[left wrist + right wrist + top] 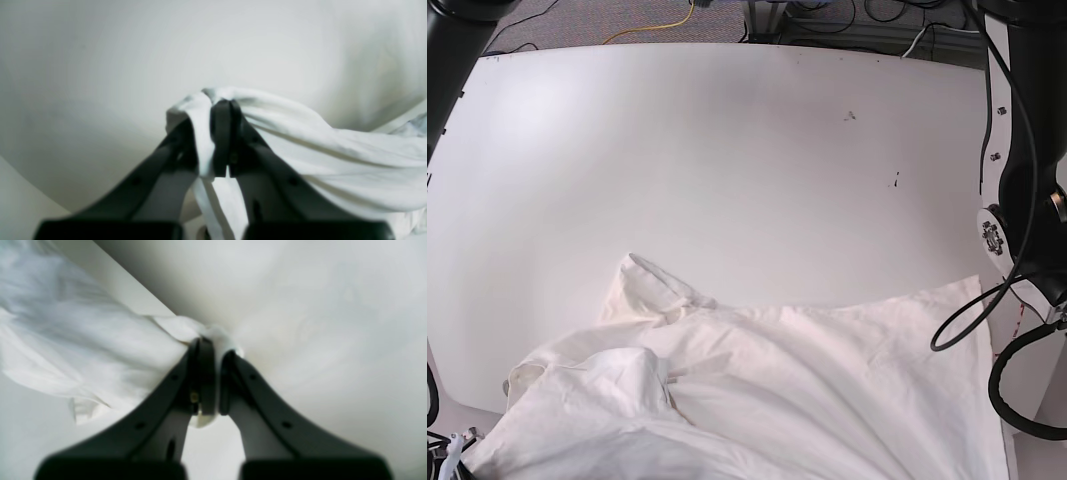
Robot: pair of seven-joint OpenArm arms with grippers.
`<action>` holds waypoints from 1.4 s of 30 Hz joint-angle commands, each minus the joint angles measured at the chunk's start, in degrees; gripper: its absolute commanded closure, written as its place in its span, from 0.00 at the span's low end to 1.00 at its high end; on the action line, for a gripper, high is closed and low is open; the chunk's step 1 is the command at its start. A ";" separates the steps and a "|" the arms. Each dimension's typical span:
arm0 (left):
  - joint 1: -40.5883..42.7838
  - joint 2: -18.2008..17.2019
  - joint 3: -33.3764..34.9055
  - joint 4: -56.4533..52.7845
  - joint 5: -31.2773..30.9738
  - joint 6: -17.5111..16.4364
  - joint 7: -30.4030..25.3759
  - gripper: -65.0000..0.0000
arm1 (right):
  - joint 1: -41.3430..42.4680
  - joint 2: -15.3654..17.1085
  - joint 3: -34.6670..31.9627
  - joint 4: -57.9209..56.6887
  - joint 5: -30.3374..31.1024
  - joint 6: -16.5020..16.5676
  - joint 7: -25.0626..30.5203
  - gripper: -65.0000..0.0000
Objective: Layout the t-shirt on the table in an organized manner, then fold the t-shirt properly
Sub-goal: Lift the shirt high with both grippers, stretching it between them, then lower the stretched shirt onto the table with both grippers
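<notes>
On my left wrist camera the left gripper (223, 140) is pinched tight on a bunched fold of the t-shirt (333, 156), the cloth trailing off to the right. On the right wrist camera the right gripper (213, 380) is likewise clamped on a gathered edge of the shirt, fabric spreading left. From the base view I see the t-shirt rumpled along the near edge of the table (727, 150); neither gripper shows here.
</notes>
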 commanded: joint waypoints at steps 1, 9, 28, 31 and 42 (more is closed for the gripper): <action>-1.45 -0.18 -0.15 1.48 -0.58 0.26 -1.91 1.00 | 2.27 0.87 0.89 2.67 0.14 -0.14 0.40 1.00; 3.56 -0.36 -0.32 6.66 -0.58 0.18 -1.74 1.00 | 2.27 1.84 0.89 2.93 0.31 -0.14 -1.88 1.00; 19.65 -3.88 -5.68 12.55 -0.67 0.09 0.11 1.00 | 2.27 7.73 9.50 3.02 7.52 -0.14 -7.77 1.00; 22.03 -4.49 -6.92 13.26 -0.67 0.00 1.60 1.00 | 2.27 9.40 9.85 3.02 9.90 -0.14 -7.77 1.00; 27.48 -4.14 -11.22 15.98 -0.76 -2.42 7.14 1.00 | -5.59 10.10 18.82 3.99 12.62 -0.14 -7.86 1.00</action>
